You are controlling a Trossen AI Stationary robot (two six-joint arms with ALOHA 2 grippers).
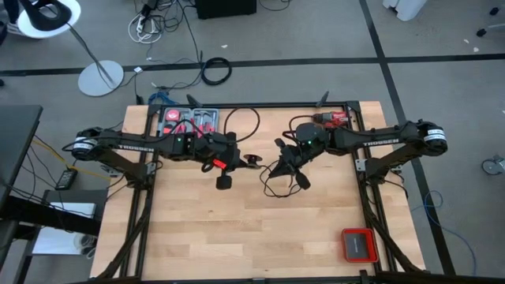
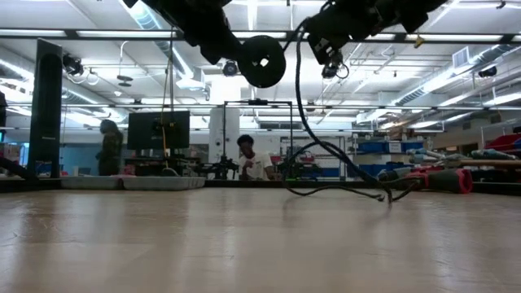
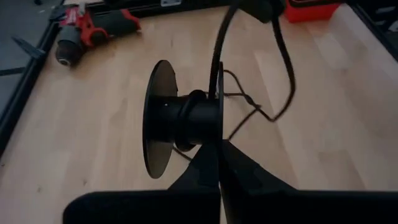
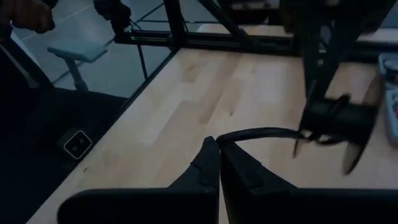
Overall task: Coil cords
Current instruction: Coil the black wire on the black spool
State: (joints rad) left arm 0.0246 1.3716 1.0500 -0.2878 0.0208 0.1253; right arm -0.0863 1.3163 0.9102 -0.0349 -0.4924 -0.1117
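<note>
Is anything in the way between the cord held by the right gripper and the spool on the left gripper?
Nothing visible. The right gripper pinches the cord, which runs across bare table straight to the spool on the left gripper.

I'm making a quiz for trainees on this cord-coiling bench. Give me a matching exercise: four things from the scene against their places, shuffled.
Things:
1. spool
2. thin black cord
3. red drill
4. red case

Places:
A. near table corner, on the right arm's side
B. lying at the table's far edge
C. held in the left gripper, above the table
D. hanging from the right gripper

Pairs: 1-C, 2-D, 3-B, 4-A
</note>
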